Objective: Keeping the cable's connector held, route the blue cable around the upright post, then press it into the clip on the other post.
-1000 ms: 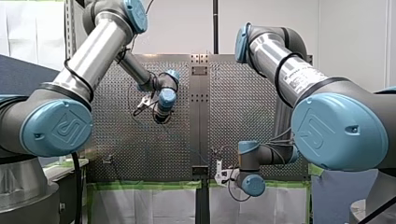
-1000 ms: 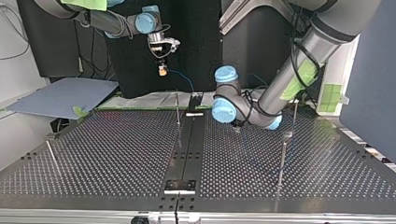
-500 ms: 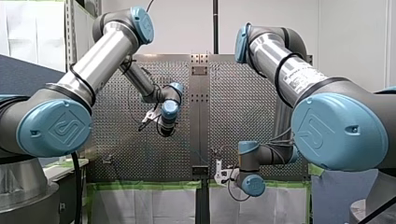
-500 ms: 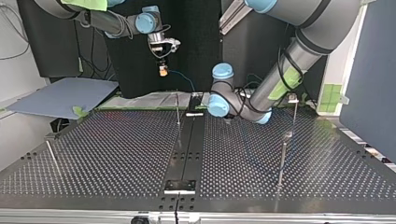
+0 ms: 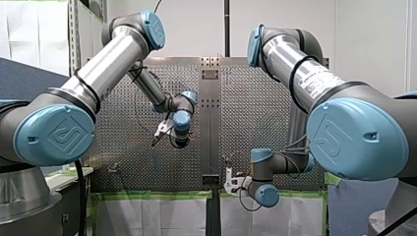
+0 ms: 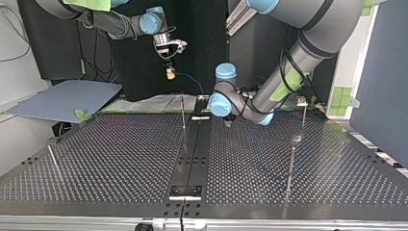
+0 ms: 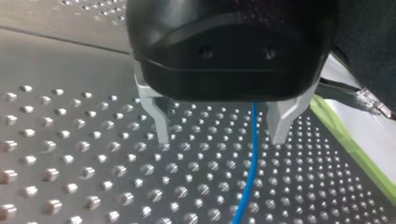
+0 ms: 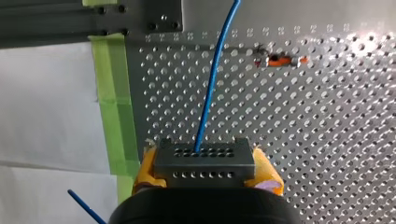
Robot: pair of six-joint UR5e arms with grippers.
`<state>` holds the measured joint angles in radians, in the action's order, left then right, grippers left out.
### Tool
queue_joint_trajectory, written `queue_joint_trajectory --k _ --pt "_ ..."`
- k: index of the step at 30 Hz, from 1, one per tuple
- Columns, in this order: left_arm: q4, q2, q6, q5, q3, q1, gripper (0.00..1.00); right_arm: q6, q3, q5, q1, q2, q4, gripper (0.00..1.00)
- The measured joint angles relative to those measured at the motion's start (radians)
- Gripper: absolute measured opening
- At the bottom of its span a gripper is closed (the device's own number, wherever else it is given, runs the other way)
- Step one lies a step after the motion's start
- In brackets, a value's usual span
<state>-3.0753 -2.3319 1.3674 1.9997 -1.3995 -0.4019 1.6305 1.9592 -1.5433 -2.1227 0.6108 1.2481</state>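
Since the earlier frames, the left arm's fingers (image 7: 154, 112) are shifted across the counter (image 7: 70, 163) toward its central rail, while the right arm's yellow-padded fingers (image 8: 264, 170) are kept raised over the counter's edge. The left fingers are held apart, low over the holes, so that the blue cable (image 7: 252, 163) is straddled and left free to slide while guided. The connector (image 8: 204, 156) is clamped by the right fingers, anchoring the cable's end; routing is judged unfinished.

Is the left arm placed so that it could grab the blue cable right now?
Probably yes: in the left wrist view the blue cable runs between my left gripper's open fingers, with nothing blocking it.
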Motion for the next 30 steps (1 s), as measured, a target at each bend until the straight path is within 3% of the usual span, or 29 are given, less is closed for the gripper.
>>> queue_joint_trajectory --k 12,20,30 --pt "0.035 -0.066 0.069 -0.063 0.0 -0.017 1.0 0.0 0.0 0.052 0.0 -0.002 0.024 0.0" --pt "0.029 -0.068 0.073 -0.106 0.0 -0.044 1.0 0.0 0.0 0.061 0.0 -0.002 0.028 0.0" --pt "-0.027 -0.078 0.058 -0.147 0.0 -0.072 1.0 0.0 0.0 0.061 0.001 -0.002 0.028 0.0"
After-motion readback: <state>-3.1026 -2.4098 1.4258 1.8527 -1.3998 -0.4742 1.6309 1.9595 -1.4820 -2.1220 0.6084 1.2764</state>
